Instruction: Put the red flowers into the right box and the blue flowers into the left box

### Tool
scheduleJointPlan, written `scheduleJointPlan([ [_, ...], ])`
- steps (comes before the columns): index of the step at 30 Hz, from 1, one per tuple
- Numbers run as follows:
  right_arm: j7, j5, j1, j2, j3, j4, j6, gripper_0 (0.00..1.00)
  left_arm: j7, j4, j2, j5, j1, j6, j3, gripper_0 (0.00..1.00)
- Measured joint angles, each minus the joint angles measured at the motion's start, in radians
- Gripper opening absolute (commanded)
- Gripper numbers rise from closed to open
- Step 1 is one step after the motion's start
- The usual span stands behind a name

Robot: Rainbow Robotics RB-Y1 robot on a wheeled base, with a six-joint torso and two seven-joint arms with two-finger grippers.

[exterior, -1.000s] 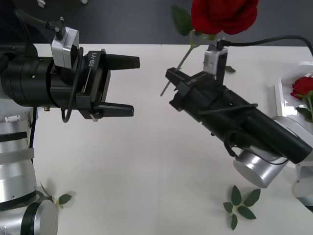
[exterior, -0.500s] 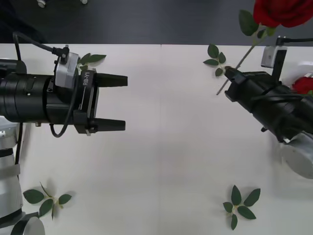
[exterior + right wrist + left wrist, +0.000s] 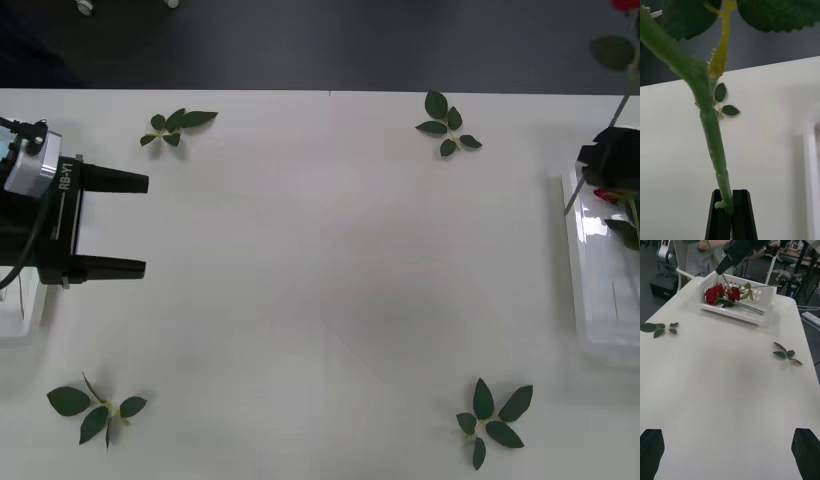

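red roses: we count three (image 3: 716, 293) lying in the right box (image 3: 765, 300), a fourth's stem (image 3: 711, 135) pinched between our right gripper's (image 3: 731, 210) closed jaws above it. left gripper (image 3: 128, 225) gapes wide, holding nothing; four leaf sprigs (image 3: 493, 418) around.

- The right box (image 3: 600, 300) sat at the surface's (image 3: 330, 260) right edge, with red flowers (image 3: 720, 293) lying in it.
- The right pincer (image 3: 607, 160) hung over that box's far end, a stem (image 3: 713, 146) pinched between its fingers.
- The left pincer (image 3: 125, 225) stood at the left edge, fingers apart.
- Four leaf sprigs (image 3: 492, 418) lay apart: far left, far right, near left, near right.
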Motion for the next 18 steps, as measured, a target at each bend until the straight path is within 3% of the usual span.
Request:
scheduleJointPlan([
  [4,0.128,0.006,-0.048,0.033,-0.105,0.091,0.071,0.0,0.0,0.0,0.048,0.007,0.047,0.002,0.046,1.0],
  [11,0.304,0.098,-0.068,0.033,-0.188,0.271,0.079,0.0,0.0,0.01,0.098,0.007,0.126,0.002,0.105,1.0],
  [18,0.467,0.279,-0.068,0.033,-0.219,0.347,0.08,0.0,0.0,0.148,0.16,0.021,0.142,0.002,0.129,1.0],
])
